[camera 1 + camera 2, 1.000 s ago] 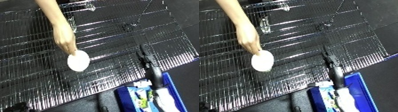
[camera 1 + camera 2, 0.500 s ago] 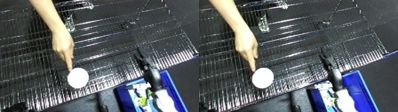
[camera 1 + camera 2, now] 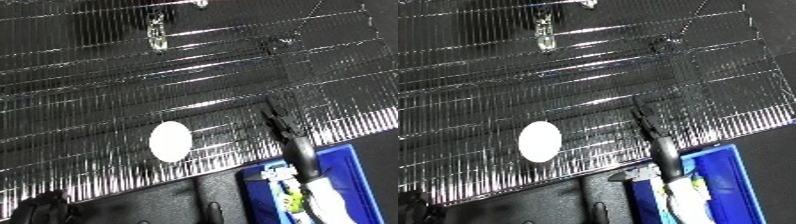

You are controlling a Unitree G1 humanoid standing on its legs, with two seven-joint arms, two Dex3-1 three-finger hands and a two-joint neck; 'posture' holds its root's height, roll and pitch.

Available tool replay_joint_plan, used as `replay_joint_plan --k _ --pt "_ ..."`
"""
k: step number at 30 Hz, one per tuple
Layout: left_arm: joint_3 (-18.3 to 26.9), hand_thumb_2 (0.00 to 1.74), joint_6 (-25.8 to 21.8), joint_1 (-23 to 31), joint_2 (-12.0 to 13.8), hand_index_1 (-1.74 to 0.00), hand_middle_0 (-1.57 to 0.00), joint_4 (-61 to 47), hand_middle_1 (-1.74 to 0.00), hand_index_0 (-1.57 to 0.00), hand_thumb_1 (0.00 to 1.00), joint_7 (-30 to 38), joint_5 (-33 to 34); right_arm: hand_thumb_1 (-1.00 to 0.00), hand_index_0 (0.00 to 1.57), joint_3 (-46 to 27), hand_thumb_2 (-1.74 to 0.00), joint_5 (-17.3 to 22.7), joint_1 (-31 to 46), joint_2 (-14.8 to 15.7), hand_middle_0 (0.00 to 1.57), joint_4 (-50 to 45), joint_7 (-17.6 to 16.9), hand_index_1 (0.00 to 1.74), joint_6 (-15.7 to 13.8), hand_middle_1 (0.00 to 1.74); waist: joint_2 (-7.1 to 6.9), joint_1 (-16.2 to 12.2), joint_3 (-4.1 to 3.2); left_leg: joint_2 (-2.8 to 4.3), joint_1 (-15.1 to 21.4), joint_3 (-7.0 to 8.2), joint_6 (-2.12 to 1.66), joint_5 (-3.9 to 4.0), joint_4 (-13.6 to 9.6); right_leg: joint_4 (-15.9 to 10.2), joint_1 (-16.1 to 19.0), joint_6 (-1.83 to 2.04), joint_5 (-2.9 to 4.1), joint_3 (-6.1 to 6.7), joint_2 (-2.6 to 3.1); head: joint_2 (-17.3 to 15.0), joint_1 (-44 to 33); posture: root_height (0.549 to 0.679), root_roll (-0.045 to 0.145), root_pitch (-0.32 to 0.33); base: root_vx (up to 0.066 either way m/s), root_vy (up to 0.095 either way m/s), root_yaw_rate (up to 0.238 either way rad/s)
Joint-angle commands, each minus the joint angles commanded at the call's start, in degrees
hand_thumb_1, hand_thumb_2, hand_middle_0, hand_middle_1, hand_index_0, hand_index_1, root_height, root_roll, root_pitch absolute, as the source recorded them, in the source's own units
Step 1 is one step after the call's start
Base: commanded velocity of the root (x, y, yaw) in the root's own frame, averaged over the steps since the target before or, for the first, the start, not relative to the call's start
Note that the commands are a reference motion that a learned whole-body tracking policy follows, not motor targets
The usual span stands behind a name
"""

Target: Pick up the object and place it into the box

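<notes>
A white oval object (image 3: 170, 141) lies flat on the dark wire mesh surface (image 3: 107, 90), near its front edge and left of centre. The blue bin (image 3: 359, 165) stands at the lower right, just past the mesh edge, with white and green items (image 3: 293, 199) inside. Nothing touches the white object. My right hand shows in both views.
My right hand's black gripper slants from the mesh down to the bin's left rim. Something shiny shows through the mesh at the top. A dark panel (image 3: 576, 200) fills the lower edge in front of the mesh.
The person's arm that was touching the white object has withdrawn out of view. The object now lies alone, lower on the mesh than a second ago.
</notes>
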Motion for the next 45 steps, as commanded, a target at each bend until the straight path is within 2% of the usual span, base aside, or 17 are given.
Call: replay_joint_plan --k 7,17,28,36,45 --pt "-0.62 1.74 0.25 -0.79 0.1 -1.74 -1.57 -0.4 -1.74 -1.57 1.0 0.54 0.4 0.0 0.0 1.0 0.0 0.01 -2.44 -0.35 0.0 1.32 0.81 0.0 0.88 0.0 0.08 0.98 0.0 -0.33 -1.65 -0.35 0.13 -0.09 0.66 1.42 -1.98 0.41 0.02 -0.56 -0.97 0.57 -0.79 0.658 0.047 -0.027 0.0 0.04 0.12" --pt "-1.58 1.74 0.61 -1.8 0.13 -1.74 -1.57 -0.72 -1.74 -1.57 1.0 0.78 0.89 0.0 0.0 2.2 0.0 -0.73 -6.17 -0.83 0.0 3.0 1.17 0.0 1.92 0.0 0.91 1.73 0.0 -0.72 -5.76 -0.49 0.45 -0.81 3.18 4.33 -6.61 0.49 0.04 -0.8 -1.9 2.12 -0.24 0.652 0.045 0.006 -0.005 0.044 0.083" --pt "-3.28 1.74 0.63 -3.75 -0.12 -1.74 -1.57 -1.79 -1.74 -1.57 1.0 2.51 0.77 0.0 0.0 4.9 0.0 -3.15 -11.54 -1.63 0.0 4.25 0.87 0.0 3.75 0.0 1.7 2.52 0.0 -1.33 -10.86 -0.3 0.93 -1.52 5.27 7.14 -12.57 0.62 0.09 -0.62 -2.23 4.94 0.4 0.644 0.041 0.062 -0.019 0.045 0.066" --pt "-4.5 1.74 1.06 -5.1 -0.4 -1.74 -1.57 -2.55 -1.74 -1.57 1.0 3.57 0.82 0.0 0.0 7.8 0.0 -5.13 -15.4 -2.09 0.0 5.53 1.22 0.0 5.37 0.0 2.0 3.46 0.0 -1.77 -13.18 -0.51 1.09 -1.96 6.2 8.31 -15.02 0.59 -0.07 -1.12 -2.6 7.71 2.44 0.641 0.04 0.088 -0.015 0.023 0.079" --pt "-6.16 1.74 0.87 -5.93 -0.67 -1.74 -1.57 -2.81 -1.74 -1.57 1.0 3.93 0.49 0.0 0.0 9.99 0.0 -4.52 -19.85 -1.95 0.0 8.38 0.17 0.0 5.59 0.0 2.87 4.51 0.0 -2.48 -15.41 -0.74 1.39 -2.38 7.2 9.67 -17.39 0.45 -0.32 -1.61 -3.0 10.54 5.84 0.638 0.04 0.111 -0.009 0.023 0.062"
